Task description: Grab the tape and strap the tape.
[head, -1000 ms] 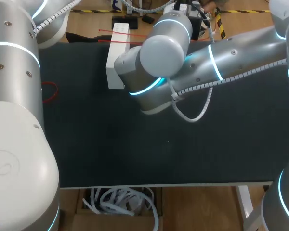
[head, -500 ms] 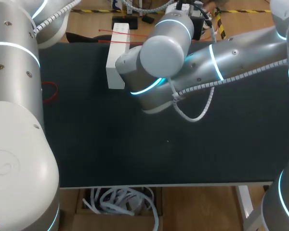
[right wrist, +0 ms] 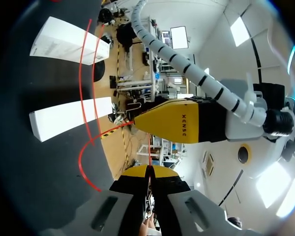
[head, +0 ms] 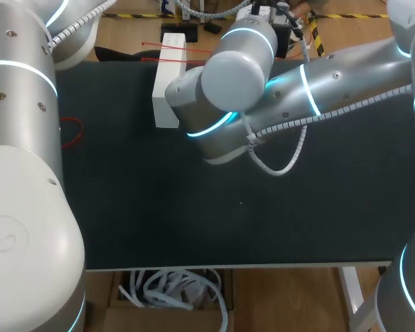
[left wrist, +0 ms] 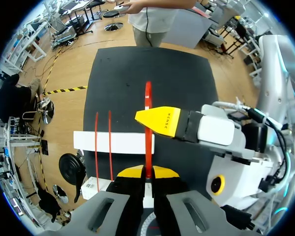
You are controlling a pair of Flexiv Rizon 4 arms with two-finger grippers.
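Left tool is pressed together on the red tape, which runs away from it over the white box on the worktop. Right tool pinches the tape too, close by. Uneven pulling could slip the thin tape free, drag the box, or knock the tools together.

Black table, long white box near its far edge, red tape loop at left edge
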